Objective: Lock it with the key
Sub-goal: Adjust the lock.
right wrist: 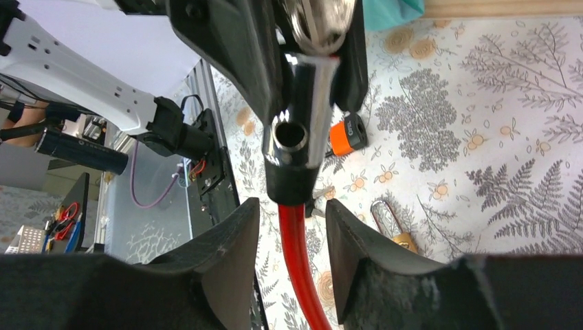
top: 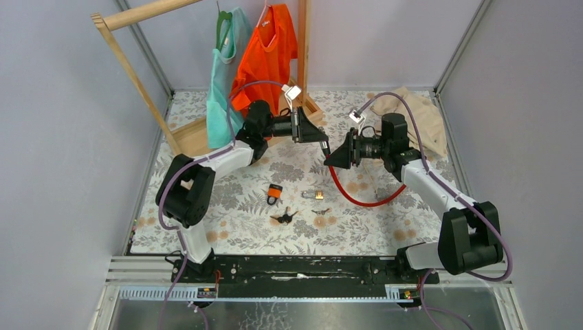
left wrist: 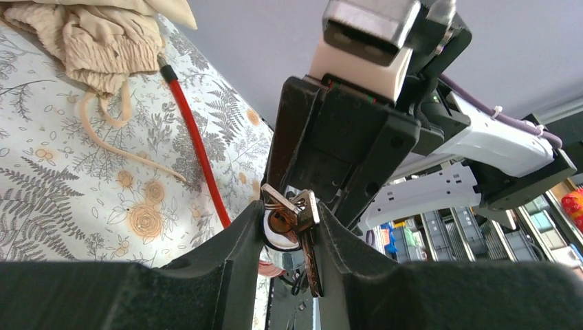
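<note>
1. Raised off the bench (top: 385,227), mid-frame in the top view: left gripper (top: 324,139) and right gripper (top: 328,162), nose to nose.
2. Pinched flat between the left gripper's jaws, bottom centre of the left wrist view: the key (left wrist: 297,214), on a ring with another key dangling below.
3. Pushed, by the look of it, into the end of the lock head (right wrist: 297,130), top centre of the right wrist view; keyway itself hidden.
4. Spread either side of the red cable (right wrist: 297,275) just below that head: the right gripper's jaws, a sliver of gap on both sides, so no firm pinch there.
5. Lying on the bench, lower centre of the top view: orange padlock (top: 275,192), brass padlock (top: 317,195), 2 sets of loose keys (top: 284,217).
6. Handling, as a judgement:
   - Key: small, stiff, thin, slick metal. Apt to swivel unless held flat across the bow.
   - Lock head: rigid, smooth and round, so likely to roll under a twist.
   - Cable: springy, tugging the head sideways.
   - Best hold for the lock: the black collar beneath the head.
</note>
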`<action>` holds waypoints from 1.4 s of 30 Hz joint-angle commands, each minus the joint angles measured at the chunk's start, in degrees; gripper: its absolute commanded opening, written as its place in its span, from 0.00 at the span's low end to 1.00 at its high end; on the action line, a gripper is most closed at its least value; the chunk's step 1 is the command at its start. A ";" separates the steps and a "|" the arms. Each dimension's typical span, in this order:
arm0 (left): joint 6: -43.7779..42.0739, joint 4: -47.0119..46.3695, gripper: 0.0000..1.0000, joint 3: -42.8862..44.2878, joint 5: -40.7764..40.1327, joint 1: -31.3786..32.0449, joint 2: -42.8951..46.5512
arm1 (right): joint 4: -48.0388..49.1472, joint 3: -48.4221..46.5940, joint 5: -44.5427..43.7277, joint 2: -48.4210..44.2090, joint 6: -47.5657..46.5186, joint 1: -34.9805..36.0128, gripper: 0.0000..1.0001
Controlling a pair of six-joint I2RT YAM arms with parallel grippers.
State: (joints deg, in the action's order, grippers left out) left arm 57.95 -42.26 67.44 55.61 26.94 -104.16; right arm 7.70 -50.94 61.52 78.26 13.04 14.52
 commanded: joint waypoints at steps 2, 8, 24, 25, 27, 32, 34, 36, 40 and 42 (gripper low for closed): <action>-1.63 3.07 0.00 2.24 -2.44 -0.36 2.95 | -2.69 1.08 -0.53 -2.48 -4.01 0.34 0.49; -1.58 3.08 0.00 1.43 -3.07 -0.40 3.48 | -1.77 1.34 -0.13 -2.93 -3.97 0.37 0.20; 1.57 -4.46 0.44 -4.10 -4.16 -0.41 4.82 | 8.19 -0.39 -0.04 -1.56 6.65 0.25 0.00; 1.89 -5.21 0.46 -4.41 -4.00 -0.40 4.76 | 8.80 -0.43 0.07 -1.53 7.32 0.32 0.00; 2.22 -6.07 0.51 -4.88 -3.88 -0.40 4.76 | 9.68 -0.47 0.25 -1.45 8.30 0.30 0.00; 2.64 -7.90 0.59 -5.77 -3.98 -0.44 4.62 | 10.49 -0.63 0.62 -1.31 9.02 0.32 0.00; 2.80 -8.25 0.60 -5.78 -4.15 -0.35 4.46 | 10.51 -0.64 0.64 -1.20 9.11 0.35 0.00; 3.24 -8.73 0.60 -5.74 -4.24 -0.23 4.25 | 10.65 -0.64 0.33 -1.18 9.34 0.32 0.00; 3.00 -8.96 0.59 -5.84 -4.46 0.49 3.91 | 10.84 -0.84 -0.08 -1.03 9.69 0.32 0.00; 2.96 -8.96 0.58 -5.77 -4.46 0.85 3.68 | 10.89 -1.00 -0.23 -0.85 9.91 0.30 0.00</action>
State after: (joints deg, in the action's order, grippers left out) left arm 60.75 -47.20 62.13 51.20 27.05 -100.73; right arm 14.76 -49.32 60.86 77.58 21.23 14.63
